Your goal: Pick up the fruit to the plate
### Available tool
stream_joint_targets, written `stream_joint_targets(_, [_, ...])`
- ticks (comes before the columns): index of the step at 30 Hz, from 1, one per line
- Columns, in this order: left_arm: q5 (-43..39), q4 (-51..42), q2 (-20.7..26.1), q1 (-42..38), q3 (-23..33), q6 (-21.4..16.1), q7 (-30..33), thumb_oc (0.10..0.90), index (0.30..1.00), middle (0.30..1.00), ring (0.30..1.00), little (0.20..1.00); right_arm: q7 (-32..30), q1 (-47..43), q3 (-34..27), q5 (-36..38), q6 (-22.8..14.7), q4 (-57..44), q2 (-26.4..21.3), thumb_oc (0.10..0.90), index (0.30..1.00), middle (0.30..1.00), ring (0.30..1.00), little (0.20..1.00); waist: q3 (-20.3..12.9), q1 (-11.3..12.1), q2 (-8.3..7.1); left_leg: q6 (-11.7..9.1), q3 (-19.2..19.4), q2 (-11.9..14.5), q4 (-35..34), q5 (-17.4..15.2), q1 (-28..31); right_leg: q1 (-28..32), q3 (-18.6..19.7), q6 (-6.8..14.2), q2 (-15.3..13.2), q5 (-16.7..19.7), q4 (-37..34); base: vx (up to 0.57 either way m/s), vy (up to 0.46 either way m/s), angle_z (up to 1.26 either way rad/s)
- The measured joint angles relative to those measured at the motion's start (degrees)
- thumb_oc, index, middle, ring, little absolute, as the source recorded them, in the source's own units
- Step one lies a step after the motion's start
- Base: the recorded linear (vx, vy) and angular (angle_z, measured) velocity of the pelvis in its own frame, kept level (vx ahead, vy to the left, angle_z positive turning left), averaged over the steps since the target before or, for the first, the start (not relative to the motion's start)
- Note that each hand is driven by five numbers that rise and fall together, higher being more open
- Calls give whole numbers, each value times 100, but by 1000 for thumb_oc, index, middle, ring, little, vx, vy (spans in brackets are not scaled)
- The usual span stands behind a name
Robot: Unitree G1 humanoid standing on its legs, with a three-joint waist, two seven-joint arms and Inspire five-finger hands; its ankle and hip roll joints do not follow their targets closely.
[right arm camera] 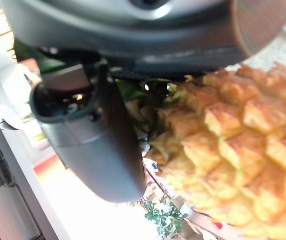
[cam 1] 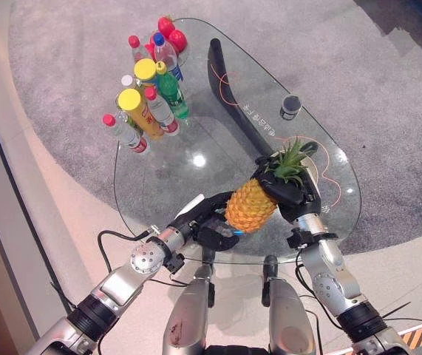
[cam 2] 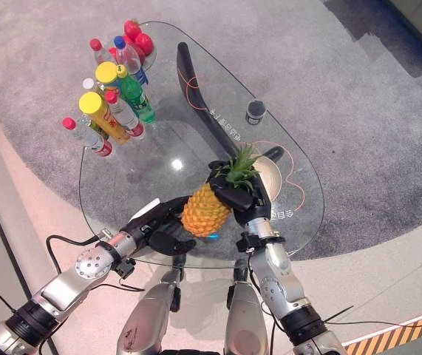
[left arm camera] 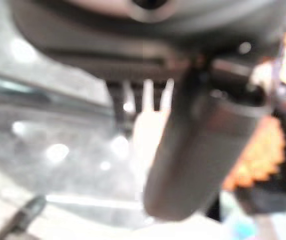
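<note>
The pineapple [cam 1: 252,205] is held tilted above the glass counter [cam 1: 159,177], crown toward the plate [cam 1: 310,164] just beyond it. The right hand [cam 1: 293,194] has its fingers curled around the fruit's upper end under the leaves, which seems to carry it toward the plate. The left hand [cam 1: 209,220] opens beside the lower end, fingers spread, apparently letting go of the fruit. Bottles [cam 1: 148,103] stand close together at the far side.
</note>
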Motion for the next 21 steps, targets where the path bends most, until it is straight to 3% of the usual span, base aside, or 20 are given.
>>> stream_joint_targets(9, [20,17,-20,126,8,184,-7,800,900,900,900,900,-33,-2,-9,-342,-1,0,-8,100,300,300,300,200,0,2,-1,0,0,8,0,0,16,21,-6,1,5,2,-5,0,0,0])
stream_joint_targets(17, [20,530,-195,216,8,426,110,800,900,900,900,900,-673,-54,-229,-1701,13,-204,-302,100,300,300,300,200,2,-14,-11,0,3,26,-2,0,19,24,-5,-5,26,7,-21,0,0,0])
stream_joint_targets(21, [-7,1058,-402,269,4,532,291,800,900,900,900,900,-1074,-276,-436,-2464,217,-283,-534,100,300,300,300,200,7,-38,-21,1,26,36,-2,0,18,7,12,-11,33,14,-16,-9,3,-3])
